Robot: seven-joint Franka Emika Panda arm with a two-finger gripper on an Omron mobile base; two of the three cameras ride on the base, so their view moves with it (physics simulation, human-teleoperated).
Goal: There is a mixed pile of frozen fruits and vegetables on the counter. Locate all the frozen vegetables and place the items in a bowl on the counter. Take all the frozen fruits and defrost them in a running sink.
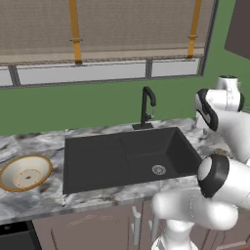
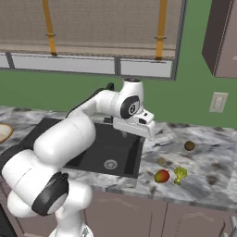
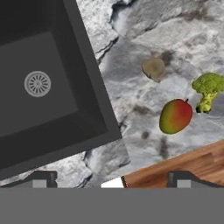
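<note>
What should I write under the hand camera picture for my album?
Open gripper hovers over marble counter beside black sink, above mango-like fruit, broccoli, brown lump.

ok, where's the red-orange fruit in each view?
Left base view: not in it.
Right base view: red-orange fruit lower right, on the counter beside the broccoli.
Hand view: right of centre, broccoli next to it.
Shared landmark: sink drain.

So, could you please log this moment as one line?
gripper: open, empty, above counter | mango, broccoli, brown lump: on counter | bowl, sink: empty
</note>
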